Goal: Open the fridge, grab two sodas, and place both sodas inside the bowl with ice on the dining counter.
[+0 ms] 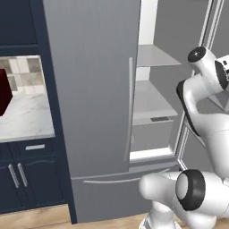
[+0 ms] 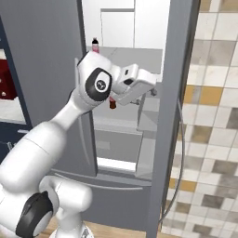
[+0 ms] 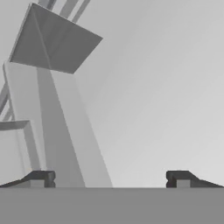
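End effector (image 3: 109,179) spread wide, empty, by open door of smooth grey fridge (image 1: 94,89); pink bottle (image 2: 95,45) on shelf.

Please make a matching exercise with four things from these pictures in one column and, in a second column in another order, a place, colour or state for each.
Things:
1. fridge
2. pink soda
3. gripper
4. wall tiles

Descriptions:
A. open, holding nothing
B. on a shelf high in the fridge
C. right door open, left door shut
D. beige, grey and yellow

Pairs: 1-C, 2-B, 3-A, 4-D
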